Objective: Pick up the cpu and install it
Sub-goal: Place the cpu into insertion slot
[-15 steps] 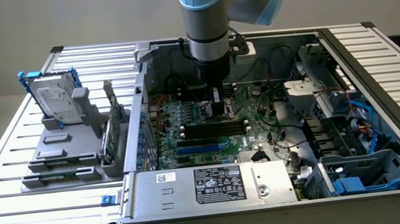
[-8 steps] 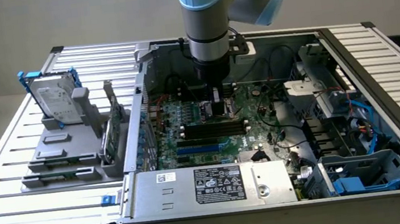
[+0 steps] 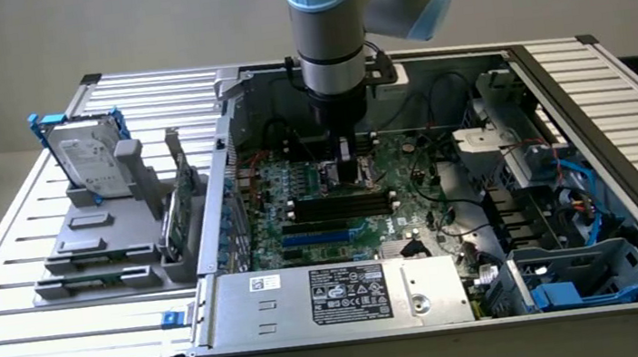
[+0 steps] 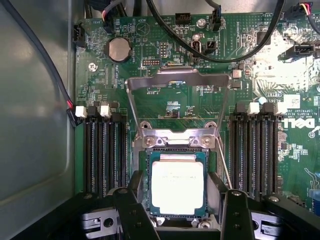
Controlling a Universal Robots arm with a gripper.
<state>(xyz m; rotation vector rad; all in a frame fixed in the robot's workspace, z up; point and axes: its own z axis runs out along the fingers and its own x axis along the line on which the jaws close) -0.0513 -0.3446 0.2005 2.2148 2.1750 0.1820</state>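
Note:
The cpu [image 4: 177, 187], a small square chip with a pale silvery top on a green edge, lies flat in the motherboard socket [image 4: 140, 150]. The socket's metal load plate [image 4: 177, 82] is swung up and open behind it. My gripper [image 4: 176, 186] hangs straight over the socket, its black fingers [image 4: 134, 200] flanking the cpu on two sides with a narrow gap at each edge. It is open and holds nothing. In the exterior view the gripper [image 3: 347, 173] reaches down into the open computer case [image 3: 602, 107] above the motherboard [image 3: 322, 205].
Black memory slots [image 4: 102, 150] run on both sides of the socket, and black cables [image 4: 200, 45] loop over the board behind it. A hard drive in a blue bracket [image 3: 90, 152] stands on a grey fixture at the exterior view's left. The power supply [image 3: 334, 297] sits at the case front.

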